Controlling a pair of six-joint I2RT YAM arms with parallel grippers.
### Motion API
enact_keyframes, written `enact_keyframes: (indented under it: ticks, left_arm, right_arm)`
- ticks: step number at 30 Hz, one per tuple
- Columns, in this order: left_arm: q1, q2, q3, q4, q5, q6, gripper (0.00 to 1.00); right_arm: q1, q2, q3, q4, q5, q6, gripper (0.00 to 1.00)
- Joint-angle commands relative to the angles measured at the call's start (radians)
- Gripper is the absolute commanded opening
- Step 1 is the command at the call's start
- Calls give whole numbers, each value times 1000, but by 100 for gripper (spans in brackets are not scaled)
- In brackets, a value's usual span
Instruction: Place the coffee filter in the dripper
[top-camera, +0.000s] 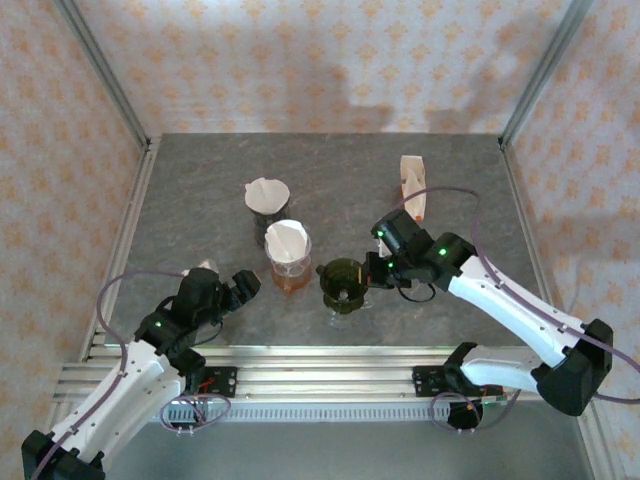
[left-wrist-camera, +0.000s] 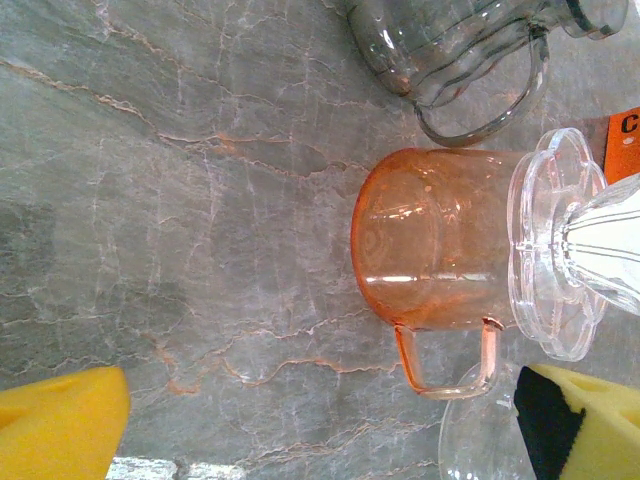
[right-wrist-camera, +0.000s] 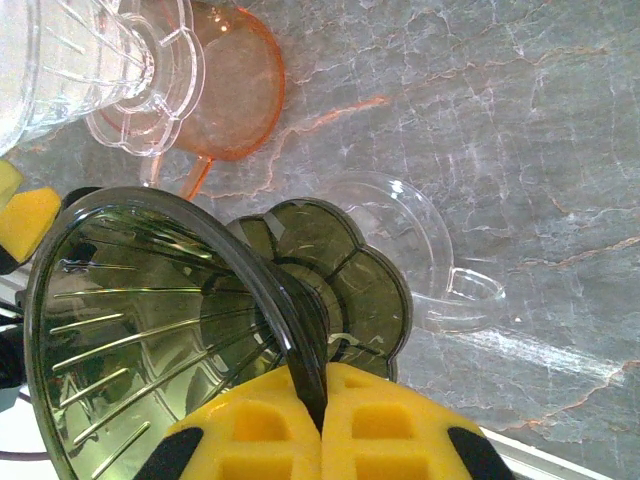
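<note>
Centre-right of the top view: right claw (top-camera: 370, 272) clenched on the rim of an empty dark-green ribbed plastic dripper (top-camera: 342, 285); left claw (top-camera: 240, 286) released, lower left.
Yellow pads (right-wrist-camera: 250, 440) pinch the dripper wall, probably to steady it. Best hold it level over the clear glass server (right-wrist-camera: 440, 290) at its base while the free claw brings a filter in point-down and centred. White folded paper cone filter (top-camera: 287, 240) sits in a clear dripper on the orange glass carafe (top-camera: 290, 275), just left of the green one. It looks thin and easily crushed.

dark green dripper (top-camera: 343, 283) stands upright, white coffee filter (top-camera: 286, 238) just left.
</note>
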Motion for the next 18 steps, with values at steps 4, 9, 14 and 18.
enact_keyframes:
  ticks: [4, 9, 14, 18]
  left_arm:
    - [5, 0, 6, 7, -17, -11, 100]
    - [4, 0, 5, 7, -18, -11, 100]
    - [4, 0, 2, 11, -18, -13, 100]
    - [5, 0, 1, 12, -19, -14, 100]
  right_arm:
    - [11, 0, -15, 70, 10, 24, 0]
    - [17, 2, -20, 73, 9, 25, 0]
    - [22, 0, -25, 61, 23, 19, 0]
    - [25, 0, -42, 69, 20, 22, 0]
